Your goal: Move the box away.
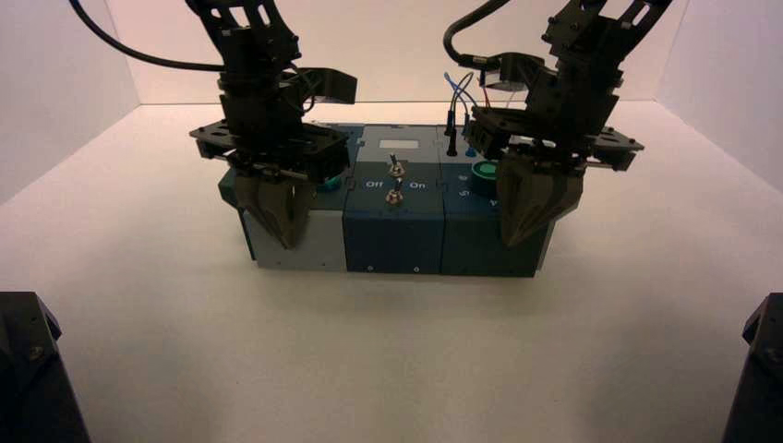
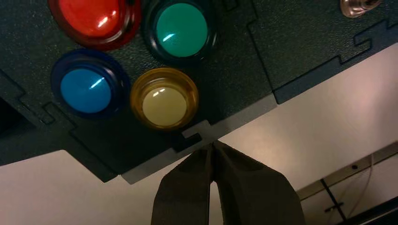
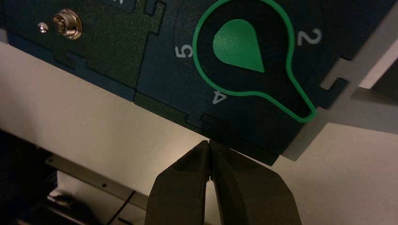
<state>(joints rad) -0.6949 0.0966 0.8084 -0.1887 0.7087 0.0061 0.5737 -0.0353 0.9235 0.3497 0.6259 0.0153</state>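
The box (image 1: pixel 395 238) stands mid-table, teal with a grey left section. My left gripper (image 1: pixel 288 242) is shut, tips at the front edge of the box's left end. In the left wrist view those shut tips (image 2: pixel 213 146) touch the grey rim (image 2: pixel 155 166), just in front of the yellow button (image 2: pixel 164 105); blue (image 2: pixel 86 90), red (image 2: pixel 94 18) and green (image 2: pixel 181 29) buttons lie beyond. My right gripper (image 1: pixel 513 242) is shut at the right end's front edge. Its tips (image 3: pixel 209 143) meet the box's edge (image 3: pixel 244 147) below the green dial knob (image 3: pixel 237 44), near the numeral 4.
Two toggle switches (image 1: pixel 395 180) stand in the box's middle section, one showing in the right wrist view (image 3: pixel 66 26). Wires (image 1: pixel 457 101) are plugged in at the back right. White walls (image 1: pixel 55 74) enclose the white table. Dark robot parts (image 1: pixel 28 369) fill both near corners.
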